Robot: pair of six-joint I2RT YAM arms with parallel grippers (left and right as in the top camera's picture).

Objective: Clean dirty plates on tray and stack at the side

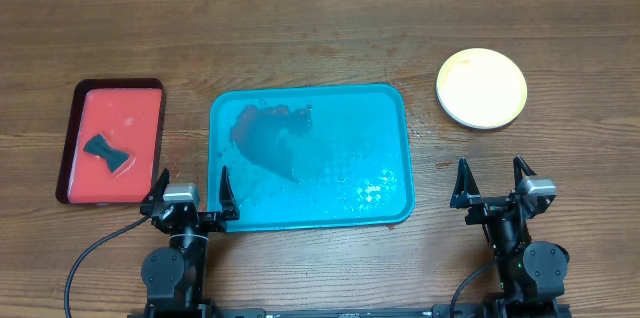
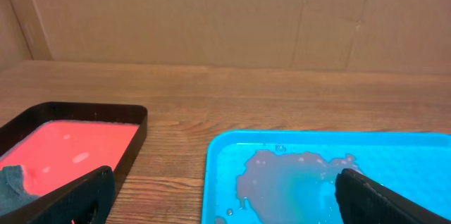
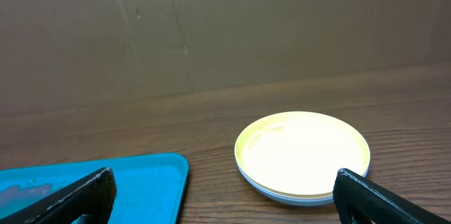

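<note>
We see round shallow plastic plates (image 1: 481, 88) stacked on wood-grain table (image 1: 320, 28), well right of tray (image 1: 375, 123), glossy yellow-green one on top. Teal rectangular tray, rounded corners, holds murky puddle (image 1: 268, 138). At left, red dark-rimmed tray (image 1: 135, 108) holds dark bow-shaped rag (image 1: 106, 151). Left tool (image 1: 192, 186) and right tool (image 1: 490, 173) both spread.

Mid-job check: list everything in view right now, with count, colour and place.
plates: one stack, yellow-green on top, paler rim beneath, number unclear; far right
teal tray: one, teal-blue; centre, no plates on it
puddle: one, murky; teal tray's left half
red tray: one, red, dark rim; left
cloth: one, dark, bow-shaped; in red tray
table: one, brown wood
left gripper: black, open, empty; at teal tray's near-left corner
right gripper: black, open, empty; near edge, right
</note>
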